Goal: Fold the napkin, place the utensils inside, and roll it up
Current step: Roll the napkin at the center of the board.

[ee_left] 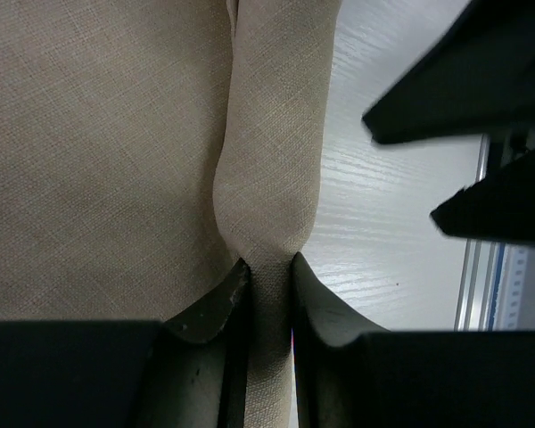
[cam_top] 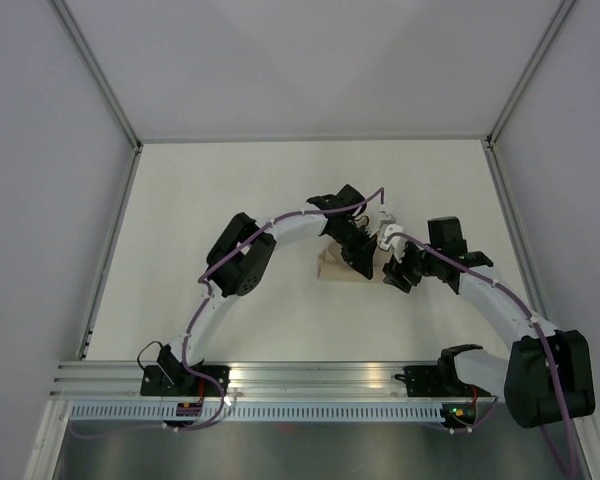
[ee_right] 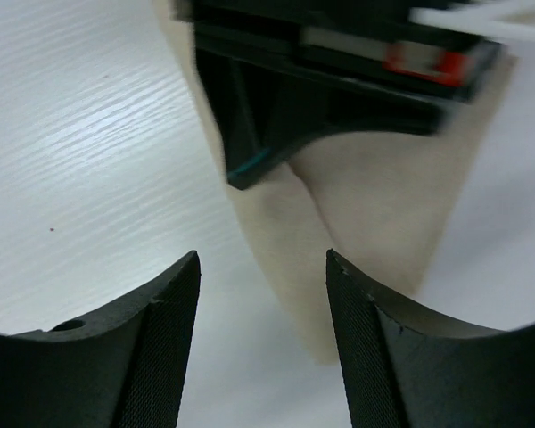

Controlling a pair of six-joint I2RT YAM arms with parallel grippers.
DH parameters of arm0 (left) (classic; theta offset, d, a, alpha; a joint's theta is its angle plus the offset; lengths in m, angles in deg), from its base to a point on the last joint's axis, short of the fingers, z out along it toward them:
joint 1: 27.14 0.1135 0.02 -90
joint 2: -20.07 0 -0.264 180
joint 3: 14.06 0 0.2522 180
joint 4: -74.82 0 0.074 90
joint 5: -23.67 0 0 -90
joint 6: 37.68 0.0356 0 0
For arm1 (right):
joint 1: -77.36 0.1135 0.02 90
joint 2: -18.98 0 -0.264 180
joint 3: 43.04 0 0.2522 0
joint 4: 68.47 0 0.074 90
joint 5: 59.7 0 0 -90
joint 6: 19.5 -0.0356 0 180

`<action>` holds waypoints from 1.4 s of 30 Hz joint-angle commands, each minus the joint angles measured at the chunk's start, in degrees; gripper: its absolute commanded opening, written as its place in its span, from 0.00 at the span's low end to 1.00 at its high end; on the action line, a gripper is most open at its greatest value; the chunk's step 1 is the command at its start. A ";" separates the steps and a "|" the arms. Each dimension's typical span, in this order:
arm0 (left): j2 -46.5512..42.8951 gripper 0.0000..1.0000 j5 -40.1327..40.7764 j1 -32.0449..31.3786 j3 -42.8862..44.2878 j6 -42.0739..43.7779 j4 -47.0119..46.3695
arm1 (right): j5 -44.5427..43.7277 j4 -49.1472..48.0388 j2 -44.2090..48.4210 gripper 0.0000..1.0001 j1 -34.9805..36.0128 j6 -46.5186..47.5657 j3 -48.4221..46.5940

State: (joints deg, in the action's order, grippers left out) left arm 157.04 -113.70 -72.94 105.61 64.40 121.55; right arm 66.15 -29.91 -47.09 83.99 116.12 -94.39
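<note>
Tabletop [cam_top: 230,200]: napkin [cam_top: 332,268] long axis L-R.

A white wood-grain table [cam_top: 230,190] sits between grey walls [cam_top: 40,200]; an aluminium rail [cam_top: 310,375] lines its near edge.

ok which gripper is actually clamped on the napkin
The left gripper: its jaws are shut on a raised fold of the napkin. The right gripper is open, gripping nothing.

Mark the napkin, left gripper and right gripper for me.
napkin [ee_left: 98,160], left wrist view, flat cloth left of the pinched fold
left gripper [ee_left: 268,272], left wrist view, midway between fingertips, pinching the fold
right gripper [ee_right: 263,267], right wrist view, midway between open fingertips
</note>
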 commanded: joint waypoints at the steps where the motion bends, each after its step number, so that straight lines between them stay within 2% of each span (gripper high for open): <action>1: 7.08 0.04 5.36 -0.52 -1.59 -2.14 10.36 | -3.94 -5.01 0.85 0.65 5.83 2.10 3.74; 5: 8.14 0.04 5.28 -0.34 -0.70 -3.37 11.06 | -11.49 -12.56 0.06 0.67 11.29 0.69 6.47; 8: 8.75 0.05 5.19 -0.25 -0.18 -4.16 11.24 | -13.79 -14.86 -2.05 0.67 14.28 -0.01 6.91; 20: 9.46 0.11 1.32 0.98 1.23 -6.63 12.55 | -17.40 -18.65 -6.80 0.65 17.10 1.13 8.58; 26: 9.28 0.19 -0.52 1.50 1.41 -7.68 12.91 | -17.31 -14.69 -10.66 0.52 17.36 1.92 5.51; 30: 9.28 0.29 -1.57 1.77 2.02 -9.26 12.91 | -16.96 -13.81 -11.72 0.28 17.36 1.75 4.63; 32: 8.93 0.35 -1.58 1.86 2.11 -10.14 12.38 | -16.61 -12.32 -12.51 0.21 17.36 1.92 3.49; 36: 3.67 0.43 -4.83 2.82 -2.54 -16.19 2.83 | -14.86 -9.77 -15.66 0.13 17.36 2.27 1.38; 37: 0.70 0.46 -4.83 3.69 -3.94 -20.38 -3.55 | -14.59 -9.07 -16.11 0.12 17.36 2.54 0.94; 39: -2.13 0.46 -5.01 5.36 -7.89 -24.62 -9.47 | -14.06 -8.63 -17.69 0.11 17.36 2.62 -0.12; 40: -4.06 0.47 -5.09 5.98 -9.74 -29.34 -17.86 | -13.71 -7.75 -18.22 0.10 17.36 2.80 -0.64; 42: -9.07 0.49 -4.66 7.47 -15.63 -34.20 -25.72 | -13.01 -6.78 -19.62 0.08 17.19 3.50 -1.96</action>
State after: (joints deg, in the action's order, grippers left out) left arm 154.99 -122.47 -68.22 95.95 42.91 111.28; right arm 51.75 -39.66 -63.70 101.26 118.64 -94.74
